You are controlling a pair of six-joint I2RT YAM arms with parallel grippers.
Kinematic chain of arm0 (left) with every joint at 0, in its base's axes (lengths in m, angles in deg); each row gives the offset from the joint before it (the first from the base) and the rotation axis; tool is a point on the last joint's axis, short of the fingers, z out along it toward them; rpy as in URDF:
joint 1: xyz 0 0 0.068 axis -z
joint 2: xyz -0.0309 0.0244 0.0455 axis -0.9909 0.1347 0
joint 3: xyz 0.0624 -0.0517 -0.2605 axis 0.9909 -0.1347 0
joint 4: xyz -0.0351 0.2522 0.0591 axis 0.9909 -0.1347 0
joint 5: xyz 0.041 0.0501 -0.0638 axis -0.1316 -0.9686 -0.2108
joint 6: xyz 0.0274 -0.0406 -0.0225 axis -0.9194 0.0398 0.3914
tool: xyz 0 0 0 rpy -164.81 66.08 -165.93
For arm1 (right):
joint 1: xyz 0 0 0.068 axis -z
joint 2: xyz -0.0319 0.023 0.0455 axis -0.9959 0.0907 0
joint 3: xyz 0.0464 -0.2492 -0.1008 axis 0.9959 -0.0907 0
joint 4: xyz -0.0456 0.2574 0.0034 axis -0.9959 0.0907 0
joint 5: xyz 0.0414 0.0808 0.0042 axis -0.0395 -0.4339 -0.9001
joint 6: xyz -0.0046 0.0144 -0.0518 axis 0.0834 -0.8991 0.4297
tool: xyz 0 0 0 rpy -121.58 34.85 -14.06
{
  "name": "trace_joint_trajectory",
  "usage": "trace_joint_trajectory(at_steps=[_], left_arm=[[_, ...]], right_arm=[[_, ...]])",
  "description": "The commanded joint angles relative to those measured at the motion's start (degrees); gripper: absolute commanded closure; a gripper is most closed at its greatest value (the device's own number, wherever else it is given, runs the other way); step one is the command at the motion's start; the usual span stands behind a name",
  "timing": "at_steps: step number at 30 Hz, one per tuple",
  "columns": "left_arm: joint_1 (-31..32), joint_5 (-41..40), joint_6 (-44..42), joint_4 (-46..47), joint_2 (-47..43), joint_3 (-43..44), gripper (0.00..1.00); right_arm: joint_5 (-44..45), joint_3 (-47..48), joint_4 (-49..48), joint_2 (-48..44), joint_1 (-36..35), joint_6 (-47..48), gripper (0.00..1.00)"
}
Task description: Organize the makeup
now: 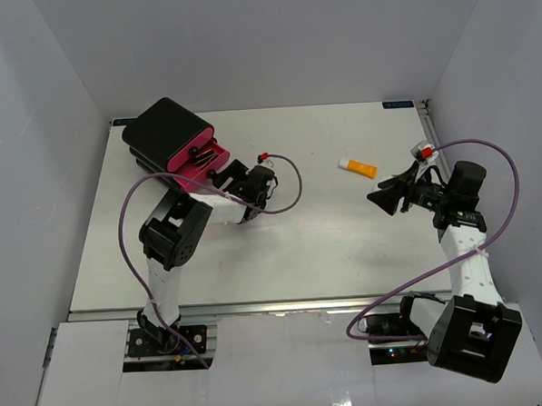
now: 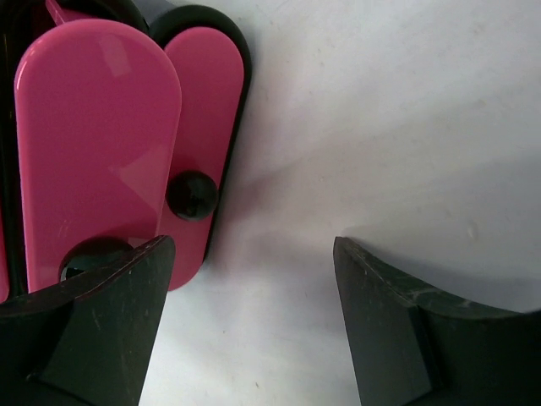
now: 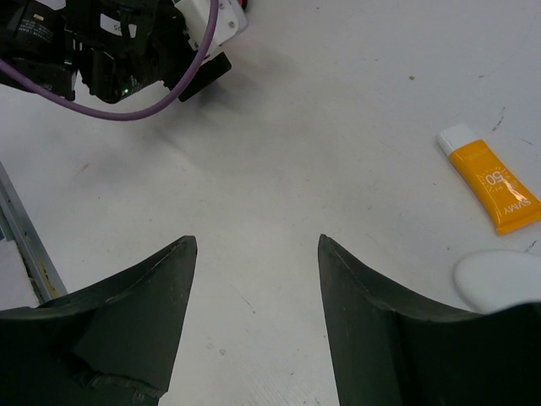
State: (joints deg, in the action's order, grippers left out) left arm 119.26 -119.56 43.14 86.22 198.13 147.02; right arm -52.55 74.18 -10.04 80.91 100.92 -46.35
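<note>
the left pincer [image 2: 254,247] is released, nothing between its fingers, and hangs just beside the pink drawer fronts [image 2: 97,144] of the black box [image 1: 162,127] at ten o'clock on the table [image 1: 301,256]. lipsticks [image 1: 203,157] lie in the open drawer [image 1: 187,168]. the right pincer [image 3: 258,243] is released too, and empty. in its wrist view the orange tube [image 3: 490,179] lies at two o'clock, and the white puff [image 3: 500,281] sits just beside its right finger. risks, as i judge them: the left finger may clip a knob [image 2: 190,194] and shove the drawer or box; the flat tube may skid out of a pinch; the puff may get swept aside.
</note>
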Motion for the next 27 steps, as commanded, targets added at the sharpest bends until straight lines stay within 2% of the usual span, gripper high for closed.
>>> trace_joint_trajectory(at_steps=[1,8,27], left_arm=[[-2.77,0.79,2.55,-4.10,1.00,5.47,0.13],[-5.32,3.19,6.54,-10.58,2.52,10.82,0.12],[-10.05,7.82,11.23,-18.97,6.05,19.26,0.11]], right_arm=[[-1.77,0.17,-1.75,-0.81,0.56,-0.70,0.34],[-1.89,0.17,-1.85,-0.81,0.84,-0.86,0.34],[-2.05,-0.18,-2.11,-0.55,1.04,-1.12,0.34]])
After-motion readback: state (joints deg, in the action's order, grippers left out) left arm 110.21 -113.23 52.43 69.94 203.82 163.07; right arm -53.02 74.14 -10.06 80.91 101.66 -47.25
